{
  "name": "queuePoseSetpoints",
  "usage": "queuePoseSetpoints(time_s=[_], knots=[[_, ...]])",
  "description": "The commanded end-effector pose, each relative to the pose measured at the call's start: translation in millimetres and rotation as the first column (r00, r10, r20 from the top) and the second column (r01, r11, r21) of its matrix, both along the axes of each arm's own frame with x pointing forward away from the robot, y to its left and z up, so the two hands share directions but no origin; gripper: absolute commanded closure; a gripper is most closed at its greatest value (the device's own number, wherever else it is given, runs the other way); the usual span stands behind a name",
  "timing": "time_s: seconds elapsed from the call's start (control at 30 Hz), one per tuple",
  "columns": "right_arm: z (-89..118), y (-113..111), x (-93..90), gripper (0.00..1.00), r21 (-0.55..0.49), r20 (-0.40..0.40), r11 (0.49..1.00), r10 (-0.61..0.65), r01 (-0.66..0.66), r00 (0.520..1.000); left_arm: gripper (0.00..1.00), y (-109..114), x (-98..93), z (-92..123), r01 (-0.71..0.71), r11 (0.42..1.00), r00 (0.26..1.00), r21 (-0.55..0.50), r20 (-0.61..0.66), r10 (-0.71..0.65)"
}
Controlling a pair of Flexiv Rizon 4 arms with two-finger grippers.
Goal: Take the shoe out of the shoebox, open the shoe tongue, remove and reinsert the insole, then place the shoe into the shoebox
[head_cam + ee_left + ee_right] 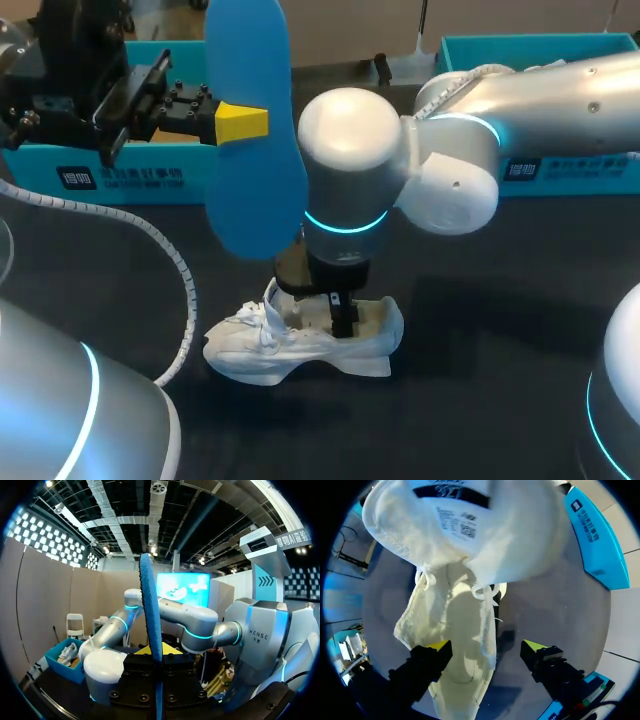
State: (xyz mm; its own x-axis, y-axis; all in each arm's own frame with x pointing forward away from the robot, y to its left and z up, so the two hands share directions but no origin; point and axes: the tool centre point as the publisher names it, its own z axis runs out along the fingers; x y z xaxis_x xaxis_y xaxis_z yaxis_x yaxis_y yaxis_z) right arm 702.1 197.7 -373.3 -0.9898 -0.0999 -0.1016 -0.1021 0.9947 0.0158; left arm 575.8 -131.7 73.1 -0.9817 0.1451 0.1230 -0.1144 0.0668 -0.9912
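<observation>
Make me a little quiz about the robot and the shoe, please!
1. True or false: the white shoe stands on the dark table.
2. Fill in the gap: the right claw, down at the shoe, is ___ (open or shut).
3. Pick one: what holds the blue insole up in the air?
A) the left claw
B) the right claw
C) nothing, it lies on the table

Key: 1 true; 2 open; 3 A.
</observation>
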Motion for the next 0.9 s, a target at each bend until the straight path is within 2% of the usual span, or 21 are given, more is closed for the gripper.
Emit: queuePoseSetpoints(time_s=[0.03,0.47,0.73,0.9], knots=[[-5.8,5.6,-1.5,1.0,-0.01,0.001,1.0,0.0,0.0,1.0,1.0,-0.9,0.8,-0.1,0.001,1.0,1.0,0.002,0.0,-0.001],[1.2,6.7,-1.7,1.0,-0.035,0.005,0.999,0.015,-0.015,1.0,1.0,-0.9,0.8,-0.1,0.001,1.0,1.0,0.002,0.0,-0.001],[4.1,6.2,-3.4,1.0,-0.035,-0.025,0.999,0.013,-0.014,1.0,1.0,-0.9,0.8,-0.1,0.001,1.0,1.0,0.002,0.0,-0.001],[31.7,-2.2,-7.2,1.0,-0.021,-0.02,0.997,-0.075,0.075,0.997,1.0,-0.9,0.8,-0.1,0.001,1.0,1.0,0.002,0.0,-0.001]])
